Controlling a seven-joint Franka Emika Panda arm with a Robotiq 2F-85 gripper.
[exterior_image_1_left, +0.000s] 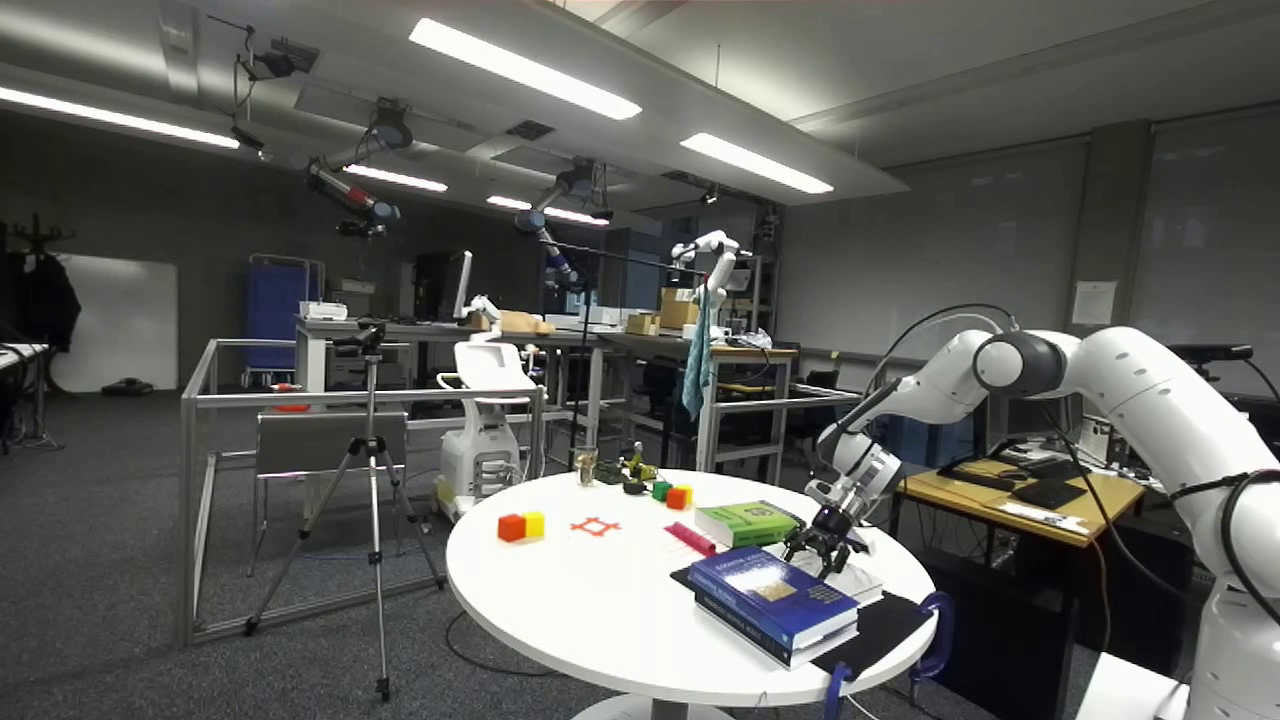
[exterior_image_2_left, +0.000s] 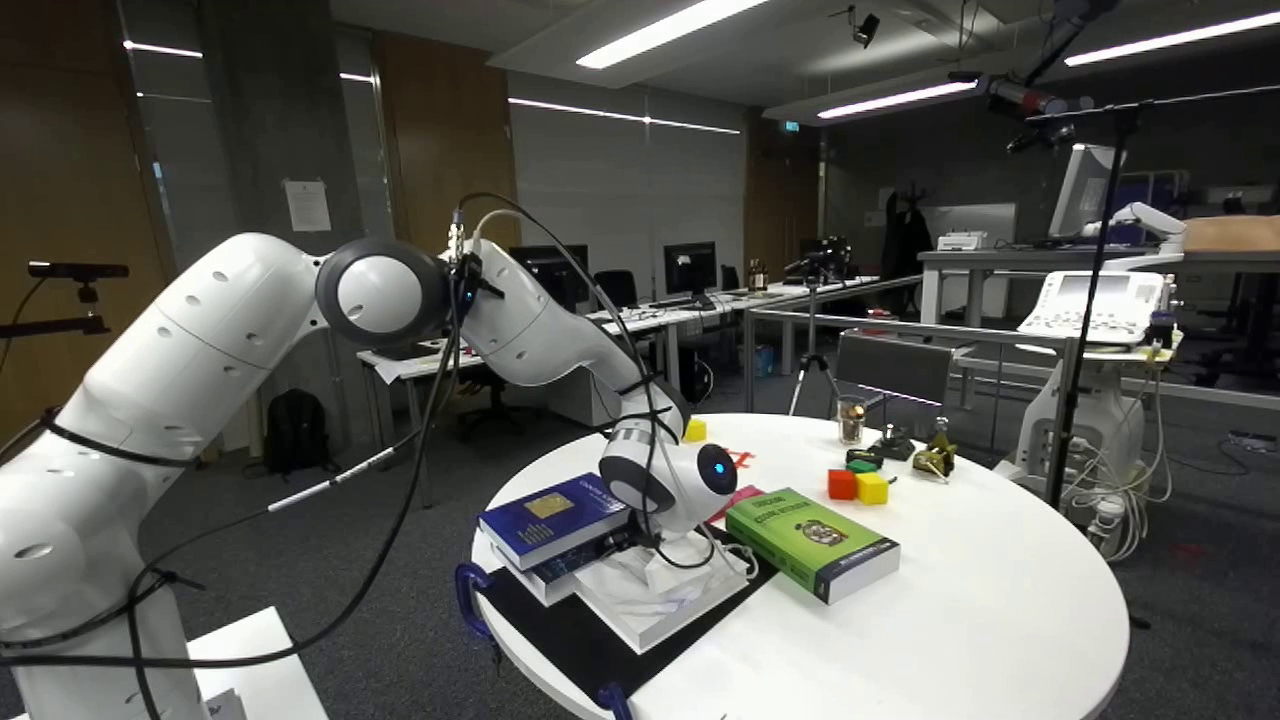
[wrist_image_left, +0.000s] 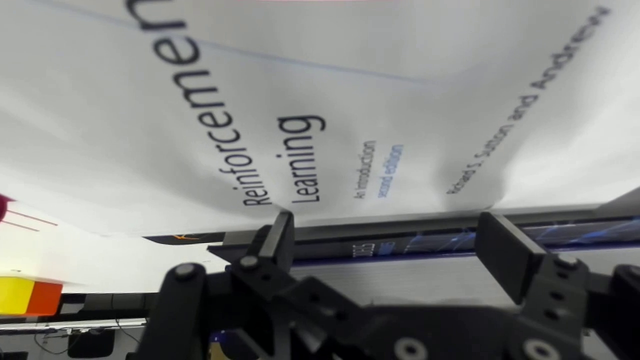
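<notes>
Overpressing may crease white bk (wrist_image_left: 335, 95): hand (wrist_image_left: 385, 217) wide, empty, at its 6 o'clock edge (wrist view), nr blue bks (wrist_image_left: 440, 242).

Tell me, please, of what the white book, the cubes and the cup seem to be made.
White book: smooth paper or card, perhaps satin; its flat cover carries print.
Cubes: matte wood, foam or plastic, I cannot tell; evenly coloured, without glints.
Cup: smooth, glass or clear plastic; its contents show through.
</notes>
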